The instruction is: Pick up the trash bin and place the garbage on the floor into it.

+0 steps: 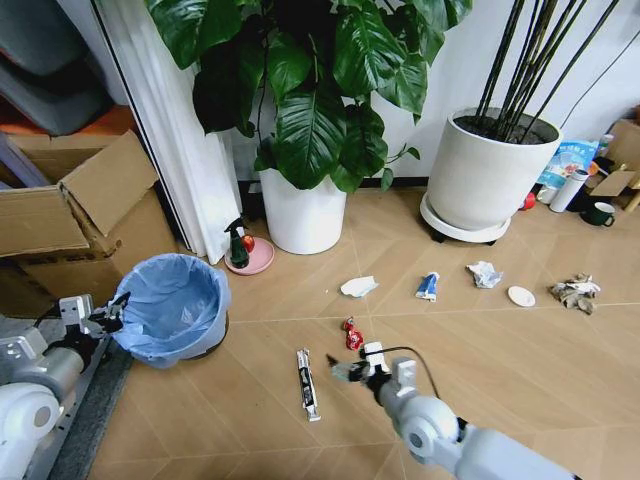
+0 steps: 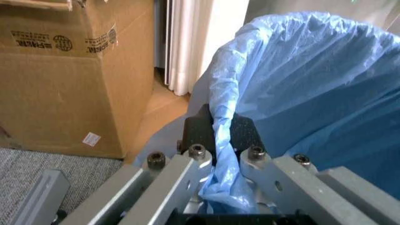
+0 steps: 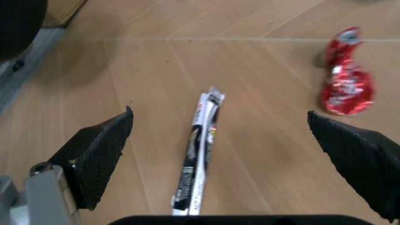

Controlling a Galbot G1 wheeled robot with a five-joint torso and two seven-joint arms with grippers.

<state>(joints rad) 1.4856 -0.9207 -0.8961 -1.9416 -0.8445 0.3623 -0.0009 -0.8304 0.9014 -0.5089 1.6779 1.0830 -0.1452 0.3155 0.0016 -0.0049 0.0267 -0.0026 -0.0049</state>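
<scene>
White tube (image 3: 198, 154) between spread right gripper (image 3: 234, 159) fingers (image 3: 100, 157) (on floor)

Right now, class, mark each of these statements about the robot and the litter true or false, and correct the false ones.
1. The left claw grips the rim of the trash bin. True.
2. The right claw is shut on the white tube. False: it is open above the tube.
3. The red can lies inside the bin. False: it is on the floor.
4. A cardboard box stands beside the bin. True.
</scene>
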